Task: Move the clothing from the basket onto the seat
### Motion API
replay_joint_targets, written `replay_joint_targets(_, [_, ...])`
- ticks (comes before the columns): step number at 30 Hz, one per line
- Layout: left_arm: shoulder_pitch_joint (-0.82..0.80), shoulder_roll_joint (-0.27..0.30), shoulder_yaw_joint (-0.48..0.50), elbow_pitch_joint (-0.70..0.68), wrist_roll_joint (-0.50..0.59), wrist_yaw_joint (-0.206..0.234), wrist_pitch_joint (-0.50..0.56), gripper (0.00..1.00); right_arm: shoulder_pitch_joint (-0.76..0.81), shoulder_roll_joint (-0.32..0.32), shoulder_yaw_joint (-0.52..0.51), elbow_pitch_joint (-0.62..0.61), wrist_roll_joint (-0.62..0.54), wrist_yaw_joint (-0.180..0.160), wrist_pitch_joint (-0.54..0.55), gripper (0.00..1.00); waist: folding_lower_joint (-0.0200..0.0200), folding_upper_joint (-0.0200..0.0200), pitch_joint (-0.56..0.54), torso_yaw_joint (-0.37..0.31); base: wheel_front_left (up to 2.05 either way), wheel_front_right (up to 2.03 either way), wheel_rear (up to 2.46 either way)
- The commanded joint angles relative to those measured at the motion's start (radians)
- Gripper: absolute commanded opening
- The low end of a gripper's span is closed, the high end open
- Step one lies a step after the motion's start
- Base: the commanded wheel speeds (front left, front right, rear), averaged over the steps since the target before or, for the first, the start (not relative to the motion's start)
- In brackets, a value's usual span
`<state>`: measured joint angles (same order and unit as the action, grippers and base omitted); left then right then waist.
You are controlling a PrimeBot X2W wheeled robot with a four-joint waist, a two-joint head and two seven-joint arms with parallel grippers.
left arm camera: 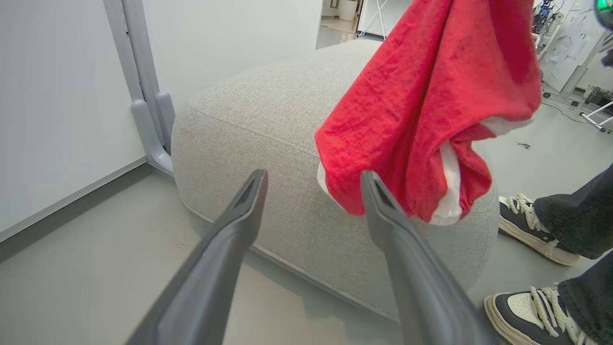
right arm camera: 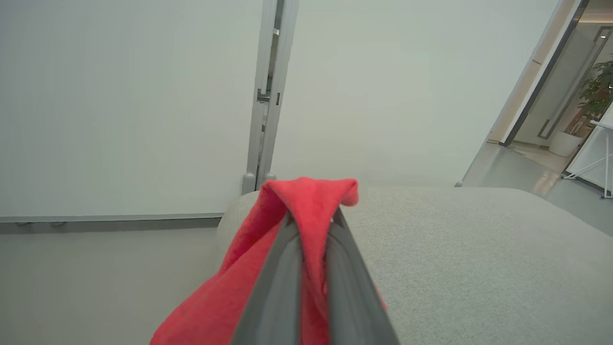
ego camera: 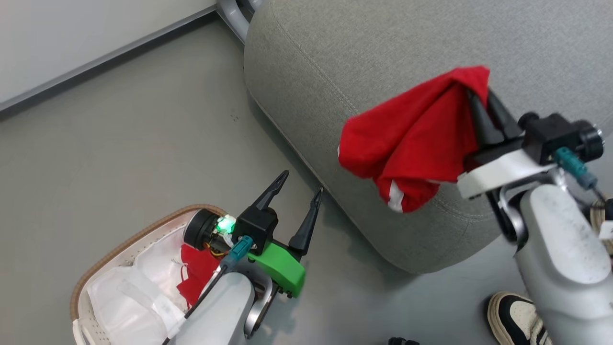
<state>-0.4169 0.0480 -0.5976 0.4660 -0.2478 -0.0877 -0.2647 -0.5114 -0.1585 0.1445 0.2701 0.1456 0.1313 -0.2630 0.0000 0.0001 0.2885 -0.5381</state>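
Clothing of bright red soft fabric with white trim sits in two places. A hanging garment [ego camera: 412,139] is at about 2 o'clock in the head view, over the near rounded corner of the large grey fabric-upholstered seat [ego camera: 383,57]. A second garment [ego camera: 196,275] lies at 7 o'clock in the oval white perforated plastic basket [ego camera: 119,249] with a brown woven rim, on a crumpled white fabric liner [ego camera: 124,297]. The seat spans 12 to 3 o'clock, and its stitched side wall stands between the basket and the cushion top. A person's dark-and-cream laced shoe [ego camera: 512,316] stands on the floor at 5 o'clock, near the seat's corner and just beside the right forearm. A grey metal post foot [ego camera: 234,19] meets the floor at 12 o'clock, behind the seat. The right gripper [ego camera: 481,103] comes in from 4 o'clock, its two dark fingers pinched together on a fold of the hanging garment. The cloth droops to a white-trimmed hem, and whether it touches the cushion cannot be told. The left gripper [ego camera: 303,182] rises from 7 o'clock above the basket's right end. Its fingers are spread wide with nothing between them, tips pointing toward 1 o'clock at the seat's side. The smooth grey floor [ego camera: 143,143] runs to a pale wall [ego camera: 72,38] with a darker skirting strip at 10 o'clock.
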Motion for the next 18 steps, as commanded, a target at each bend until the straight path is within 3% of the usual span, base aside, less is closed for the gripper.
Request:
replay_joint_targets(1, [0.005,0.006,0.009,0.007,0.011,-0.002,0.000,1.00,-0.043,-0.022,-0.012,0.011,-0.008,-0.001,-0.002,0.00,0.0000,-0.0001,0.040,0.014,0.00,0.00,0.00])
replay_joint_targets(7, [-0.023,0.013,0.034,0.020,0.053,-0.013,0.000,1.00,-0.218,-0.122,-0.053,0.092,-0.056,-0.001,-0.002,0.00,0.0000,-0.0001,0.125,0.069,0.00,0.00,0.00])
replay_joint_targets(18, [-0.077,0.029,0.063,0.024,0.105,-0.026,0.000,1.00,-0.432,-0.250,-0.259,0.331,-0.165,-0.001,-0.002,0.00,0.0000,-0.0001,0.284,0.194,0.00,0.00,0.00])
